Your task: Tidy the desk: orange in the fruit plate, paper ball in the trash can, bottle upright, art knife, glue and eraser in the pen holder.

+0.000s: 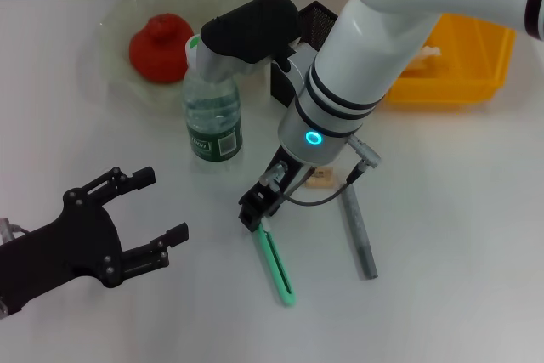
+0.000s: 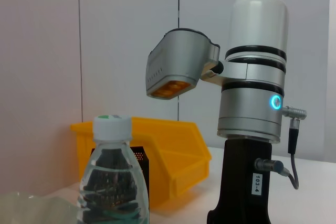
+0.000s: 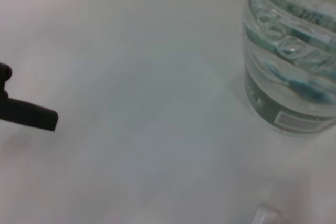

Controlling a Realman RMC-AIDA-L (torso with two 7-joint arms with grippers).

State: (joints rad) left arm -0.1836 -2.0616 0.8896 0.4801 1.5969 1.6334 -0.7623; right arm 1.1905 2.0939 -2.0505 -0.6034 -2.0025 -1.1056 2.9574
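The right arm reaches in from the 1 o'clock corner of the head view and slants down toward the table centre, its blue ring lit, with the right gripper (image 1: 255, 210) low over the far end of a green art knife (image 1: 277, 264); its black fingers are bunched at the knife's top end, and I cannot tell whether they are spread or closed on it. The left gripper (image 1: 157, 214) hangs at about 8 o'clock near the table's front edge, its two black fingers spread wide and holding nothing, well apart from everything else. The bottle (image 1: 212, 116) stands upright just at 11 o'clock from the right gripper, close beside the arm's wrist housing. The orange (image 1: 160, 47) sits in the fruit plate (image 1: 115, 19) at 11 o'clock, toward the back edge. The pen holder (image 1: 319, 19) is at 12 o'clock, mostly hidden behind the right arm, and the trash can (image 1: 463, 65) lies at 2 o'clock with something white inside it, partly hidden. The eraser (image 1: 320, 178) lies on the table just beside the wrist, and a grey glue stick (image 1: 359, 231) lies at 5 o'clock from it, roughly parallel to the knife. Bare white tabletop (image 1: 459, 235) spreads at 4 o'clock and between the two grippers.
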